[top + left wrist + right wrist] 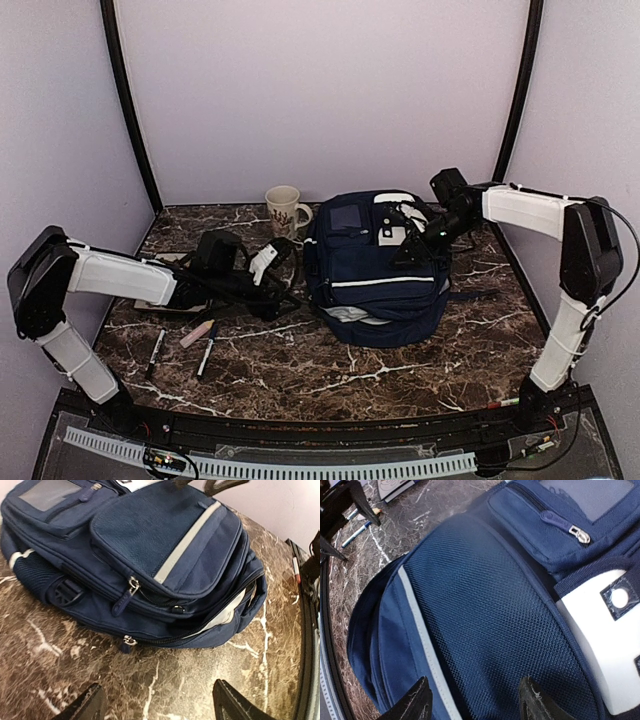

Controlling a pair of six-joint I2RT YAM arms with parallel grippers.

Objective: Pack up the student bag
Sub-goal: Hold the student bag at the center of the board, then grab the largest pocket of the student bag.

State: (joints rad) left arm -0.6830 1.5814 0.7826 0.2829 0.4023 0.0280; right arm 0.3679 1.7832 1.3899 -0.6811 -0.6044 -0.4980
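The student bag (378, 270) lies flat on the marble table, navy with white stripes and a white patch (605, 645). Its main zipper stands partly open, with white lining (220, 620) showing near a silver zipper pull (129, 641). My left gripper (157, 710) is open just above the bare marble, a short way from the bag's left side, with nothing between its fingers (85, 707). My right gripper (475, 705) hovers open over the bag's mesh front pocket (490, 620). In the top view the right gripper (410, 240) is above the bag's upper right part.
A cream mug (284, 210) stands behind the left gripper. Two pens (157, 350) (207, 355) and a pink marker (196, 333) lie at the front left. A book (395, 487) lies under the left arm. Walls close the table on three sides.
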